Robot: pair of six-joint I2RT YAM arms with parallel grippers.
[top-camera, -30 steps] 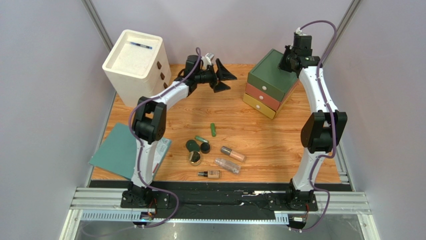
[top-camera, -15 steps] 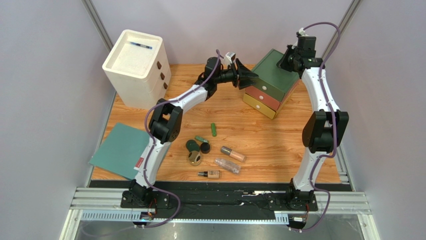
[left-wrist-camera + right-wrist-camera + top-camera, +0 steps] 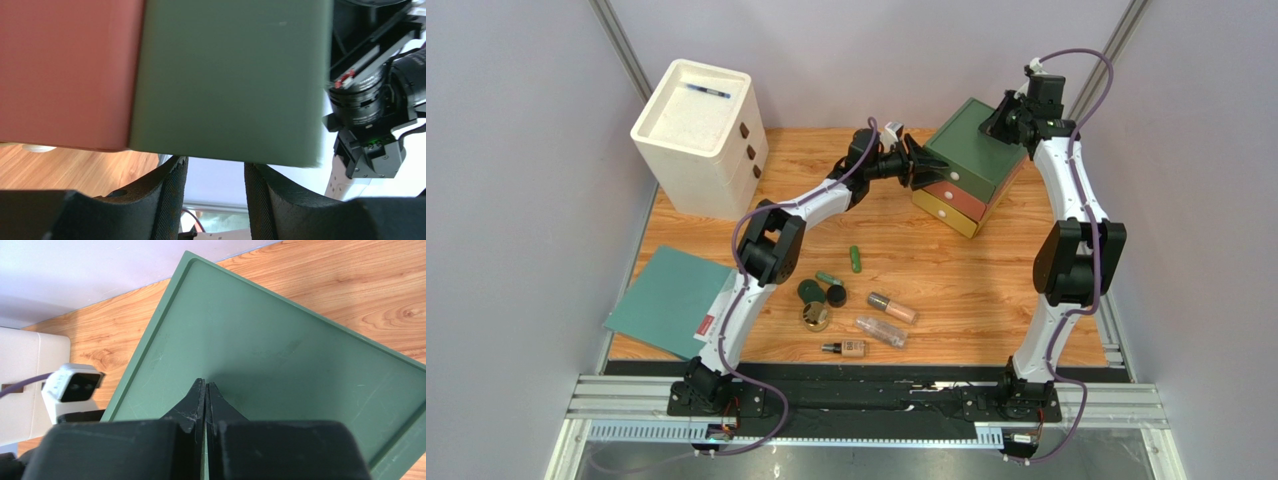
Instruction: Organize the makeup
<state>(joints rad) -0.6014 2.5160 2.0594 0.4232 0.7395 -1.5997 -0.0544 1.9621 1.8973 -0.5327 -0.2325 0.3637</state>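
Operator, your left claw [image 3: 923, 162] sits at the upper centre of the overhead view, at the left corner of the three-colour drawer stack [image 3: 976, 135]. In its wrist view it is level with the green top drawer [image 3: 230, 80]. There the two fingers [image 3: 172, 190] stand partway apart, only pale background shows in the gap, and nothing is gripped. Your right claw [image 3: 998, 118] is over the stack's green top at the upper right. Its wrist view shows the fingers [image 3: 192, 405] pressed flat together, tips down at that surface, holding nothing.

The makeup lies loose on the wooden table [image 3: 986, 290], lower centre of the overhead view, well apart from both claws:
- a green tube [image 3: 854, 259]
- a smaller green tube [image 3: 828, 278]
- a dark green jar [image 3: 810, 291] just beside a black jar [image 3: 836, 295]
- a gold-rimmed compact [image 3: 815, 316] just below the jars
- a pinkish bottle [image 3: 892, 307] and a clear bottle [image 3: 881, 330], lying flat to the right
- a beige bottle [image 3: 846, 348], lowest in the frame

A white drawer box [image 3: 698, 125] stands at the upper left with a blue pen [image 3: 708, 91] on top. A teal board [image 3: 661, 300] lies at the lower left.
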